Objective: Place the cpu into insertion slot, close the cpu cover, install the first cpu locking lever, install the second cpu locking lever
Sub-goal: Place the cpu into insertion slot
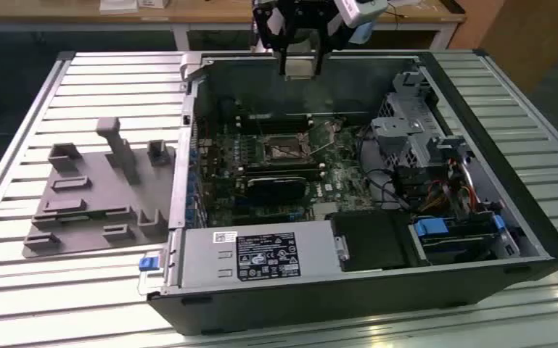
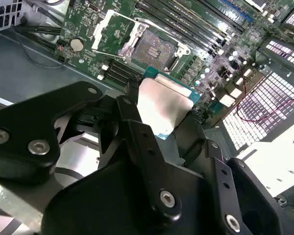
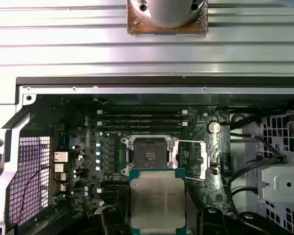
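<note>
The gripper (image 1: 298, 65) hangs above the far wall of the open computer case (image 1: 356, 290), clamped on the cpu (image 3: 158, 201) by two opposite edges. In the exterior view the arm above it is cut off by the frame, and the chip is only a pale patch between the dark fingers. In both wrist views the cpu is held clear of the board, metal top towards the first wrist camera, its nearest edge cropped. The insertion slot (image 3: 149, 154) lies bare, well below the chip, with its dark centre exposed. The cpu cover (image 3: 209, 152) is swung open just beside the slot; its window is hard to make out. The case rests on a slatted metal surface (image 1: 114, 72), with a grey moulded fixture (image 1: 95, 203) on the exterior view's left
</note>
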`<control>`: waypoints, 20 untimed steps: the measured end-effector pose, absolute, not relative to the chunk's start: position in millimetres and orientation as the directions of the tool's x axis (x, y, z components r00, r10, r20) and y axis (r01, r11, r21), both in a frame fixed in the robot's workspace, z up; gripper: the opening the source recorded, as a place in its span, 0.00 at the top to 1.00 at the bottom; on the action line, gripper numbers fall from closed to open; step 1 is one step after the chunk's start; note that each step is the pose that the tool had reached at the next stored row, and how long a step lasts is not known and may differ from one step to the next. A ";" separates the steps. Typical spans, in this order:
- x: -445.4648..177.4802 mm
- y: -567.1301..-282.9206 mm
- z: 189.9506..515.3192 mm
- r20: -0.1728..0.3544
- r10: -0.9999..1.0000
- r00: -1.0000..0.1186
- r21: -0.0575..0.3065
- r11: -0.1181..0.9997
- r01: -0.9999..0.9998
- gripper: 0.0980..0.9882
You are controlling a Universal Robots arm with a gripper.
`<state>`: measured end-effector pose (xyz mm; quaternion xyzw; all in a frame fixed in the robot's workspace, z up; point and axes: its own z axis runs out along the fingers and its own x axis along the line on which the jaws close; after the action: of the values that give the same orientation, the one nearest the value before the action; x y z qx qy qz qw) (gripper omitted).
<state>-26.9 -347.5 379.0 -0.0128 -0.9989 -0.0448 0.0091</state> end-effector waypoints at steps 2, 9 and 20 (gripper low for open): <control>-26.9 -347.5 379.0 0.019 0.025 -1.000 0.089 0.996 0.026 0.51; -26.9 -347.5 379.1 0.019 0.025 -1.000 0.089 0.996 0.026 0.51; -27.0 -347.5 366.5 0.019 0.025 -1.000 0.089 0.996 0.026 0.51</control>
<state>-27.0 -347.5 366.5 -0.0128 -0.9989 -0.0448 0.0091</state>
